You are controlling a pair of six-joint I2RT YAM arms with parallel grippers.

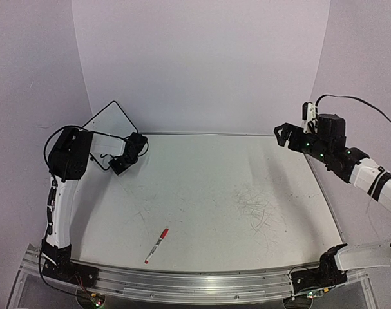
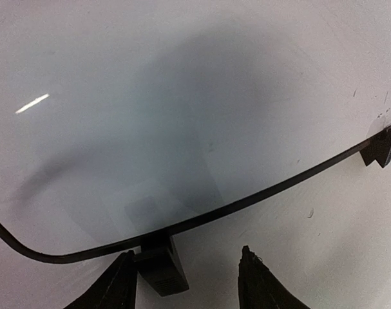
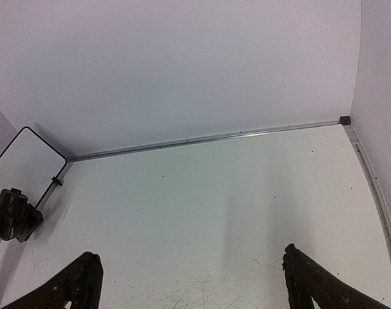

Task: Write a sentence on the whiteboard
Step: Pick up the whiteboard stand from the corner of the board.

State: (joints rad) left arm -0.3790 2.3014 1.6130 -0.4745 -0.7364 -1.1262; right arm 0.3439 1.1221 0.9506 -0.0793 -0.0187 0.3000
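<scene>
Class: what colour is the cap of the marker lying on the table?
Red cap; clearest in the top view.

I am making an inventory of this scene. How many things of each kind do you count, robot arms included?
whiteboard: 1
marker: 1
robot arms: 2 (left arm, right arm)
Total: 4

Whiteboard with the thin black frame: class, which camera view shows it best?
Top external: the black-framed whiteboard shows nearly whole, tilted at far left. Left wrist shows only its lower edge and black feet close up; right wrist crops it at the side.
</scene>
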